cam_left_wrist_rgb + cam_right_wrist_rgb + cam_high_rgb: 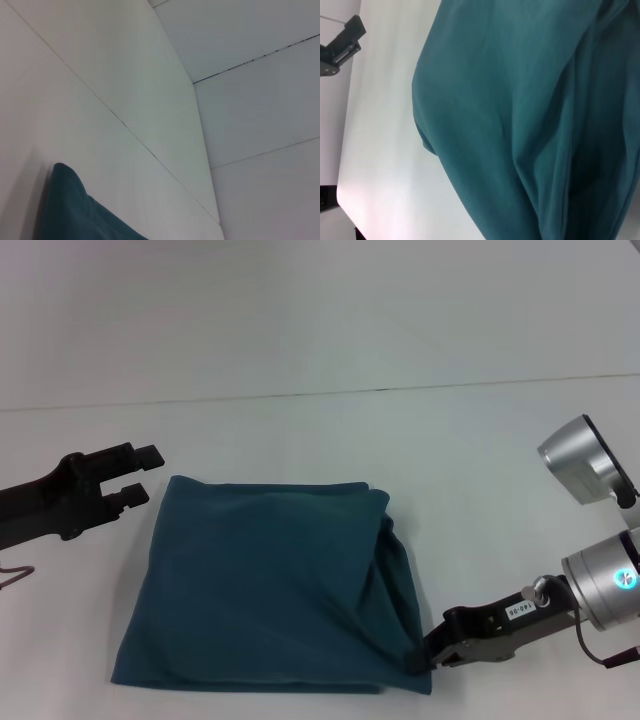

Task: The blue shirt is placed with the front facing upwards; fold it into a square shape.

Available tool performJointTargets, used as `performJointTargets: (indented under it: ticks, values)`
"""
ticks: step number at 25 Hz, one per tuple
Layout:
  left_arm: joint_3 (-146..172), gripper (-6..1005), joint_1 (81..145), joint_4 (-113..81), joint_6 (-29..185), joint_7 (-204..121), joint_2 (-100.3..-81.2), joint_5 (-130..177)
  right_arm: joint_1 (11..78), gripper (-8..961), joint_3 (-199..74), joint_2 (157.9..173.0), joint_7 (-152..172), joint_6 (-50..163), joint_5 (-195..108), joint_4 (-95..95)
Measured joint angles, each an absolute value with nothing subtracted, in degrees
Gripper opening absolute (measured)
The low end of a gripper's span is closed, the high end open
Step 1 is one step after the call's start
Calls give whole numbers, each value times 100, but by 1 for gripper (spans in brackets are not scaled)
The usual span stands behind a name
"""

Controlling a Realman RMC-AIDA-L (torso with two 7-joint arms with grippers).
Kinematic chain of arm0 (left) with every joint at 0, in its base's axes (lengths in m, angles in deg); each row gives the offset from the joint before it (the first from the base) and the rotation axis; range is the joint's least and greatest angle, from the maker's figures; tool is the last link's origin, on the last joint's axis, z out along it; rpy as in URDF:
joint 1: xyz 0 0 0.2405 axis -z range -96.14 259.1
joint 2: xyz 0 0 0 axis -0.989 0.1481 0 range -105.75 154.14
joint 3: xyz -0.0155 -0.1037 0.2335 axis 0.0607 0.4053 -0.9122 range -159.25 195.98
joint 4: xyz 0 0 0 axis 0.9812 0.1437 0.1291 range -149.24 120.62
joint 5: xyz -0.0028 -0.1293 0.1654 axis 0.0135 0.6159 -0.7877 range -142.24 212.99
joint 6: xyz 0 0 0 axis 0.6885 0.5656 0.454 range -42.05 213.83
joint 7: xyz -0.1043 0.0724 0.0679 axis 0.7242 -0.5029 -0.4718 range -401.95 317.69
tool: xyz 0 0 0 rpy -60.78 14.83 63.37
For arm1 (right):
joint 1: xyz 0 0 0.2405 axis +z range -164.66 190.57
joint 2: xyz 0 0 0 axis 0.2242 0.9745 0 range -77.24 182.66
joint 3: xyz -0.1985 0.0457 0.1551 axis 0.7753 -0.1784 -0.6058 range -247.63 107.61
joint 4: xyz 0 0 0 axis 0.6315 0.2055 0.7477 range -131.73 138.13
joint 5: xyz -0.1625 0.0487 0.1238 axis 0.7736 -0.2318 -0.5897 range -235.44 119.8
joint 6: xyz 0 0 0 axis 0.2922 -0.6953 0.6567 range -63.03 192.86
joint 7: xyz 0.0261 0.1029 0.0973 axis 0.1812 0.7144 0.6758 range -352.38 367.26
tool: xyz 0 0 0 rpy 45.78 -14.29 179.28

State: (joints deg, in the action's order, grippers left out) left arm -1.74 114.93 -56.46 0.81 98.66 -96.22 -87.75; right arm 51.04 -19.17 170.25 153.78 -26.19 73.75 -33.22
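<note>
No lettering, chest print or neck tag readable anywhere on the blue shirt (270, 585); only a small white sticker on the right arm near the wrist, printed with a short number. Folded into a rough rectangle of plain teal cloth on the white table (320, 430), lying at the centre of the head view toward 6 o'clock, with a bulky fold of stacked layers along its 3 o'clock edge and a rounded, slightly loose corner at about 1 o'clock. Right gripper (425, 655) down at the cloth's 4 to 5 o'clock corner, dark fingers pointing toward 9 o'clock and meeting the hem where the layers bunch; clamped on the fabric. Behind it, silver joints of the right arm rising toward 3 o'clock at the frame's edge. Left gripper (147, 474) at 9 to 10 o'clock, just off the shirt's far left corner, reaching in level from the frame's edge, its two black fingers parted with a clear gap and nothing between them. From the right wrist camera, teal folds filling most of the frame, with the left gripper (345, 45) beyond them over bare table.
</note>
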Motion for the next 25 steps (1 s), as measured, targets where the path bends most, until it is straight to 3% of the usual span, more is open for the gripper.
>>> performJointTargets:
  ticks: [8, 12, 14, 23, 25]
  values:
    - [-160, 690, 11464, -5641, 82, 9838, -9622, -8723, 5077, 51, -1951, 16988, 15378, -2534, 7375, -3317]
    - [-158, 690, 11463, -5641, 82, 9833, -9622, -8723, 5047, 86, -1955, 16886, 15378, -2525, 7372, -3318]
    - [-155, 690, 11465, -5640, 86, 9833, -9622, -8719, 5020, 160, -1982, 16803, 15380, -2526, 7362, -3336]
    - [-148, 691, 11482, -5647, 103, 9835, -9574, -8643, 5156, 497, -2411, 16089, 15397, -2538, 7362, -3960]
    - [-148, 691, 11489, -5665, 92, 9845, -9566, -8643, 5325, 499, -2410, 15908, 15406, -2515, 7473, -4076]
